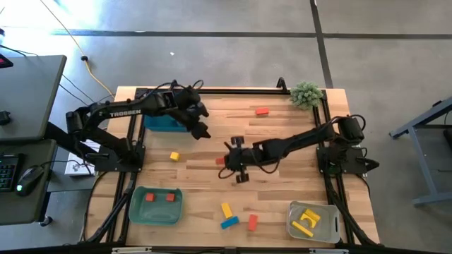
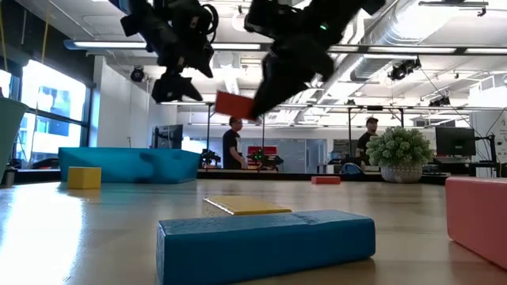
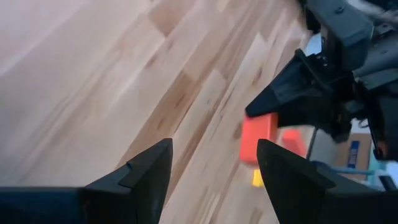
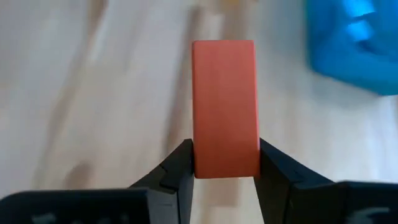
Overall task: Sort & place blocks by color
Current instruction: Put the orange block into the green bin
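The right hand (image 4: 225,163) hung above the middle of the bench (image 1: 212,113), its two fingers pinched tight on a red-orange bar (image 4: 224,107) lifted clear of the wood. The left hand (image 1: 200,130) hovered at about ten o'clock from it, just past the blue bin (image 1: 161,123), fingers spread wide with nothing between them.

From where I stood, the sorting looked perhaps half done. The green bin (image 1: 138,209) at seven o'clock on the bench already held two red pieces (image 1: 159,197), and the clear bin (image 1: 332,229) at five o'clock held a few yellow pieces (image 1: 308,219). What lay inside the blue bin I could not make out.

Still loose on the wood were a yellow cube (image 1: 174,156) toward nine o'clock, a red block (image 1: 262,111) up near twelve beside the small plant (image 1: 306,94), and a cluster at six o'clock: a yellow bar (image 1: 227,210), a blue bar (image 1: 229,223) and a red piece (image 1: 252,222). I reckoned the held bar was bound for the left hand.
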Robot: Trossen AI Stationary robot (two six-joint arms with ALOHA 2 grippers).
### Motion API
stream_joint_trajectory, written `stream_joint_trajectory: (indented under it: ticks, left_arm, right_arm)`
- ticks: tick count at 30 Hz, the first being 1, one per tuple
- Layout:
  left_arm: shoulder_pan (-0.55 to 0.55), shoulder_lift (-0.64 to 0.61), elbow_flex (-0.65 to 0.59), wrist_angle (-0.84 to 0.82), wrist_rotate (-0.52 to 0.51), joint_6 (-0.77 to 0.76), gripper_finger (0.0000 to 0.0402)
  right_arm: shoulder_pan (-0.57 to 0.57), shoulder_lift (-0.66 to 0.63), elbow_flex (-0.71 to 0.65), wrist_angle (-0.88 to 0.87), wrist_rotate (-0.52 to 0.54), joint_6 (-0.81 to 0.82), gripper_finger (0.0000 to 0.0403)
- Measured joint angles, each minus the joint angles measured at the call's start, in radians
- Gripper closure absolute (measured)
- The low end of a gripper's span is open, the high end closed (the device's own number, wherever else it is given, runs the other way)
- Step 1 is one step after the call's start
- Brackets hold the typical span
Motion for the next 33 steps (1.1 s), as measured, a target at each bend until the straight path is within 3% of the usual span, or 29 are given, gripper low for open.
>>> stream_joint_trajectory:
  ticks: [8, 16, 21, 33]
  left_arm:
    - [0.016, 0.000, 0.000, 0.129, 0.003, -0.017, 0.0177]
    - [0.016, 0.000, 0.000, 0.197, -0.017, -0.018, 0.0177]
    - [0.016, 0.000, 0.000, 0.200, -0.082, -0.017, 0.0177]
    - [0.015, 0.004, 0.000, 0.198, -0.068, -0.021, 0.0177]
  right_arm:
    - [-0.086, 0.000, 0.079, -0.006, 0.148, 0.079, 0.0296]
    - [-0.128, 0.000, 0.090, 0.020, 0.159, 0.063, 0.0296]
    - [-0.124, 0.000, 0.090, 0.025, 0.192, 0.017, 0.0296]
    - [-0.126, 0.000, 0.090, 0.104, 0.285, 0.017, 0.0296]
